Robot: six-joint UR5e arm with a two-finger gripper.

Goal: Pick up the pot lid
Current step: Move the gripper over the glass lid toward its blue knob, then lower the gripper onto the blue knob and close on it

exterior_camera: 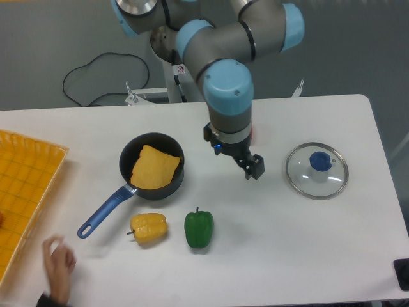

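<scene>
The gripper [234, 157] hangs over the middle of the table, left of the pot lid, with its two fingers apart and nothing visible between them. The round, see-through pot lid [305, 181] has a pale rim and a blue knob [320, 161]. It lies on the right part of the table, and the gripper is not touching it.
A black pan [175, 185] with a blue handle holds an orange-yellow piece [153, 167]. Nearby are a yellow pepper [149, 228] and a green one [199, 229]. The arm partly hides a red pepper [252, 132]. A person's hand [59, 267] is at lower left.
</scene>
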